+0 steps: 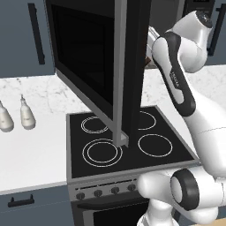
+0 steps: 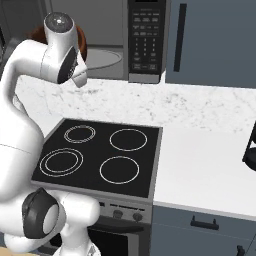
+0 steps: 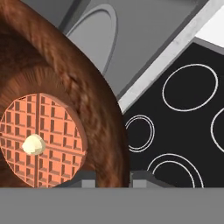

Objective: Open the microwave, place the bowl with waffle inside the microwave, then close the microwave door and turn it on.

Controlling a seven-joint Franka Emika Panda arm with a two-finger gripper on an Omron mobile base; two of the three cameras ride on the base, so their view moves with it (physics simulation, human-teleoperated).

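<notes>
The microwave hangs above the stove, its keypad panel facing out. The microwave door is swung wide open and juts out over the burners. Inside, the grey cavity with its round turntable is exposed. The reddish-brown bowl hangs at the mouth of the cavity; a brown part of the bowl peeks out behind my arm. The orange waffle lies flat in it with a pale lump on top. My gripper is shut on the bowl's near rim, one fingertip on each side of it.
The black stove with four white ring burners lies below the bowl. Two pale bottles stand on the marble counter to the left. A dark object sits at the right edge. Blue-grey cabinets flank the microwave.
</notes>
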